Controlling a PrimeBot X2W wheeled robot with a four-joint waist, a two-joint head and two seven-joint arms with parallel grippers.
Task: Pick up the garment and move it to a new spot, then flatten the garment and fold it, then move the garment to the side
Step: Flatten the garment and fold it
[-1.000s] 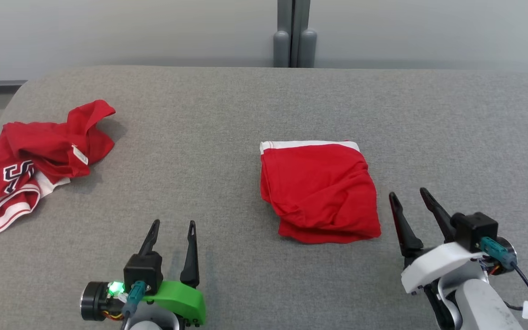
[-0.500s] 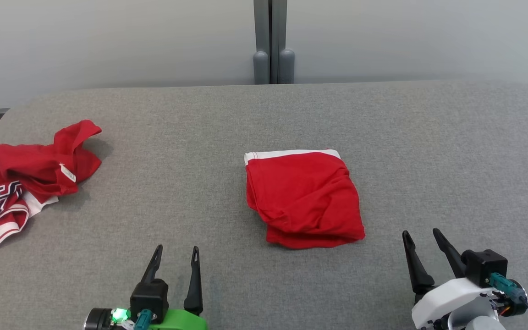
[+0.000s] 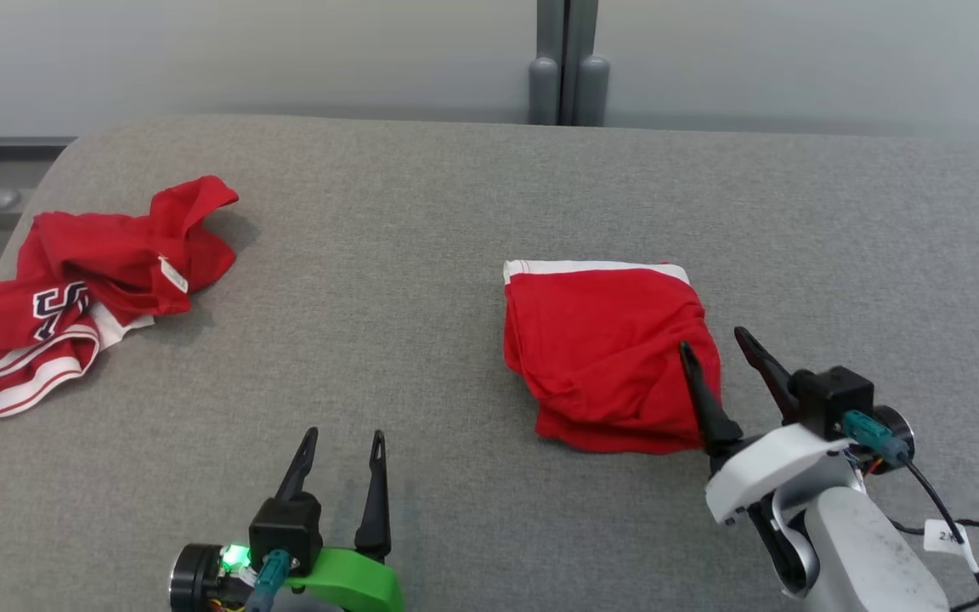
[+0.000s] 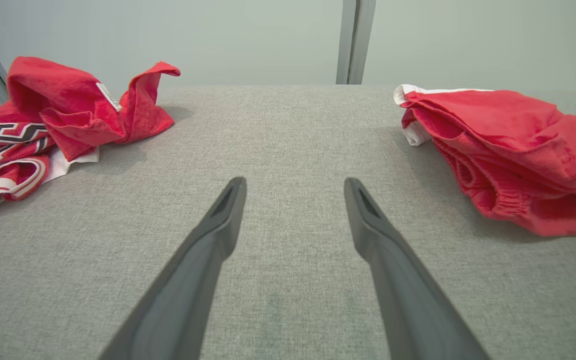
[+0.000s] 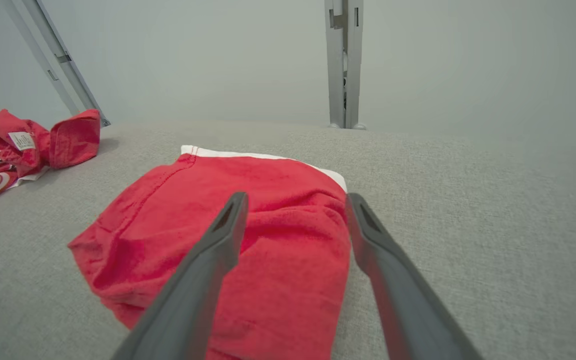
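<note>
A folded red garment (image 3: 608,357) with a white band along its far edge lies on the grey table (image 3: 421,229), right of centre. It also fills the middle of the right wrist view (image 5: 248,240) and sits at the right of the left wrist view (image 4: 508,145). My right gripper (image 3: 715,340) is open over the garment's right edge, one finger above the cloth, the other just past it. My left gripper (image 3: 345,435) is open near the front edge, apart from any cloth.
A crumpled red jersey (image 3: 90,280) with white stripes and lettering lies at the table's left edge, also seen in the left wrist view (image 4: 53,115). A grey post (image 3: 566,59) stands behind the table against the pale wall.
The head camera has shifted. My right gripper has moved forward and left, from beside the folded garment to over its right edge. The left gripper stays open in place.
</note>
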